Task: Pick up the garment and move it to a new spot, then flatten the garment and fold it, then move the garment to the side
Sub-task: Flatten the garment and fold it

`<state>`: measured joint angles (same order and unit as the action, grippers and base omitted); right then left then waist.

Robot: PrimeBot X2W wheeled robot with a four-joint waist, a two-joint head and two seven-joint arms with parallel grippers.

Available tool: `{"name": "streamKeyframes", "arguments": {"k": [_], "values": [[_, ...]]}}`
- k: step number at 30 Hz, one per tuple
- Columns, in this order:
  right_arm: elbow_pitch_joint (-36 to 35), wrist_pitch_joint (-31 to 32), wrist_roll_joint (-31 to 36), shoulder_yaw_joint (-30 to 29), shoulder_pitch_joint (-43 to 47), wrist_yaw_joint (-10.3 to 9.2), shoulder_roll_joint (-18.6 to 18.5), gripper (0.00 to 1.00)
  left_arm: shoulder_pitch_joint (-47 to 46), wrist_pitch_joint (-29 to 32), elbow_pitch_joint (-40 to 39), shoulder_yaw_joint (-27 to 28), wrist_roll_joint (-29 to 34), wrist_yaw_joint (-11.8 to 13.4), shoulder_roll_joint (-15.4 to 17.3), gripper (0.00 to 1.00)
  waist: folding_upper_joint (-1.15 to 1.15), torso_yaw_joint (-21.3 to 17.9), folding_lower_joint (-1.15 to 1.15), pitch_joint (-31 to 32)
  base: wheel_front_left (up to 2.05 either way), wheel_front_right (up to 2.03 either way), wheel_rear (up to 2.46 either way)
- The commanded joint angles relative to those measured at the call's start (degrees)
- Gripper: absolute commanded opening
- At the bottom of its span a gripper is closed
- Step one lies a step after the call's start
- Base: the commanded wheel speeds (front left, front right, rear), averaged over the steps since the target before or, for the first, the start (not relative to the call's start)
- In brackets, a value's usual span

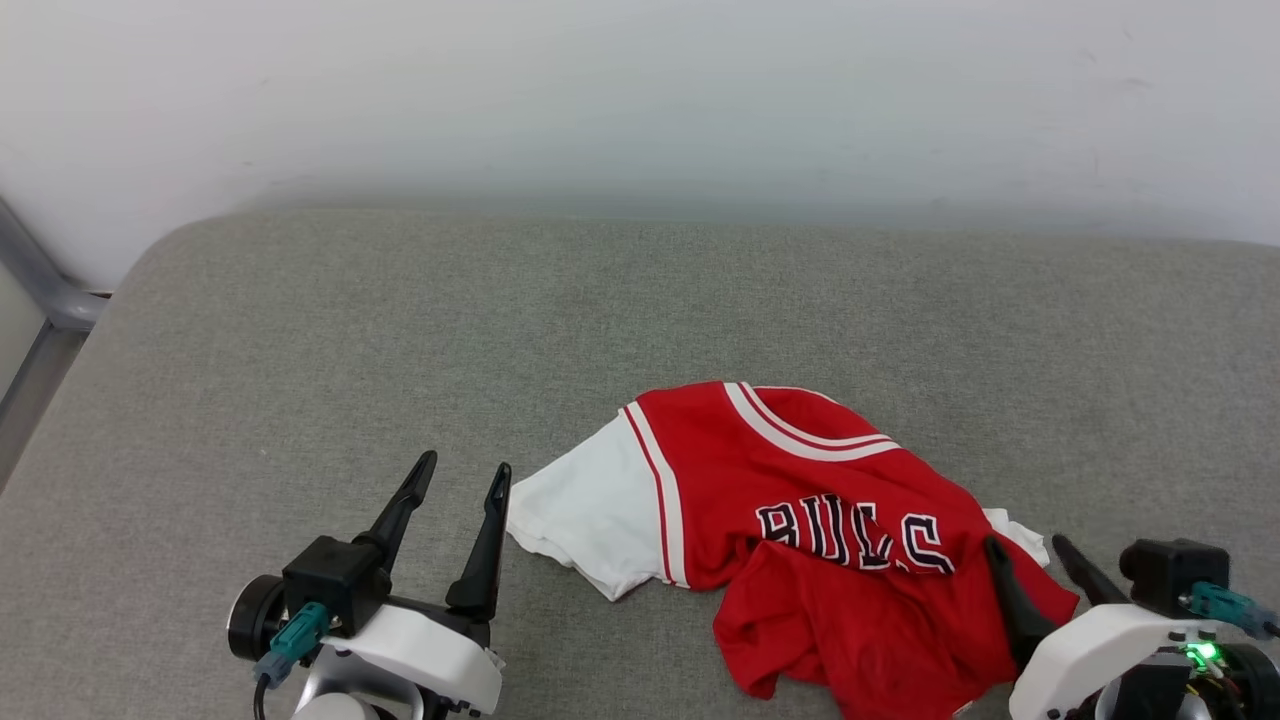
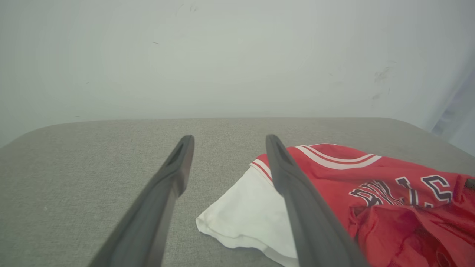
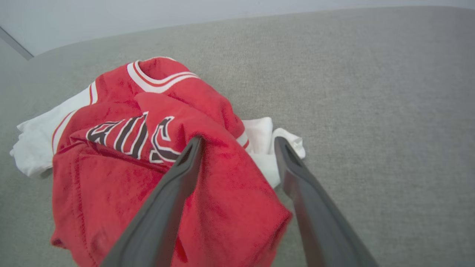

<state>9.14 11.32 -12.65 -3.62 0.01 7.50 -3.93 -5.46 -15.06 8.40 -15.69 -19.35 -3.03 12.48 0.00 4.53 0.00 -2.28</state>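
- Dark and long, the two fingers of your right gripper (image 1: 1024, 543) stand well apart at the near right. The jaws are open and nothing is pinched between them.
- In the right wrist view, one of those fingers lies across the red cloth. The other runs over bare grey cover just beside a bunched white sleeve end (image 3: 276, 142). You cannot tell from these views whether either finger presses the fabric.
- Your left gripper (image 1: 465, 465) sits at the near left. It is also spread wide and empty, with its fingers pointing away from you over the bare cover.
- Its right fingertip is just left of the left white sleeve (image 1: 590, 510) and clear of it.
- The red Bulls jersey (image 1: 800, 480) lies crumpled between the two grippers, near you and right of centre.
- The left sleeve is spread fairly flat toward the left, edged by red-and-white striped trim.
- A white-and-red striped band (image 1: 800, 430) curves along the jersey's far edge.
- Black, white-outlined lettering (image 1: 860, 535) crosses the middle of the jersey, creased so the letters buckle.
- The jersey's lower red part is bunched in folds toward the near edge, reaching right beside the right gripper's fingers.
- The grey woven cover (image 1: 350, 330) stretches away from you under everything, with a rounded far-left corner.
- A pale wall (image 1: 640, 100) rises beyond it, and a grey metal rail (image 1: 40, 290) runs at the far left.
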Motion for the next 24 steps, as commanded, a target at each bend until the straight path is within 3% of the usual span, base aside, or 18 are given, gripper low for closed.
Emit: {"name": "streamKeyframes", "arguments": {"k": [1,7,11,19,24], "values": [[-0.9,-3.1,0.2,-0.6,0.8,-0.02,0.5,1.00,-0.4,0.0,0.2,0.0,0.0,0.2,0.2,1.00,0.00,0.2,0.00,0.1,0.00,0.00,0.00],[-4.7,-12.5,-0.5,-2.7,2.8,-0.02,1.1,1.00,0.8,-0.1,0.3,0.5,-0.4,0.8,0.5,1.00,0.00,0.2,0.00,0.8,0.00,0.00,0.00],[-6.7,-11.7,-1.1,-4.9,4.4,-0.02,1.1,1.00,1.7,-0.1,0.0,0.8,-0.8,1.4,0.7,1.00,0.00,-0.1,0.00,1.4,0.00,0.00,0.00],[-7.4,2.4,1.1,-11.2,3.5,-0.02,0.9,1.00,0.6,-0.1,-1.2,0.9,-0.9,1.9,0.6,1.00,0.00,0.0,0.00,0.1,0.00,0.00,0.00],[-6.1,13.2,0.4,-10.3,-0.4,-0.02,-3.1,1.00,-0.8,-0.1,-1.9,0.8,-0.7,1.6,0.2,1.00,0.00,1.0,0.00,-2.7,0.00,0.00,0.00]]}}
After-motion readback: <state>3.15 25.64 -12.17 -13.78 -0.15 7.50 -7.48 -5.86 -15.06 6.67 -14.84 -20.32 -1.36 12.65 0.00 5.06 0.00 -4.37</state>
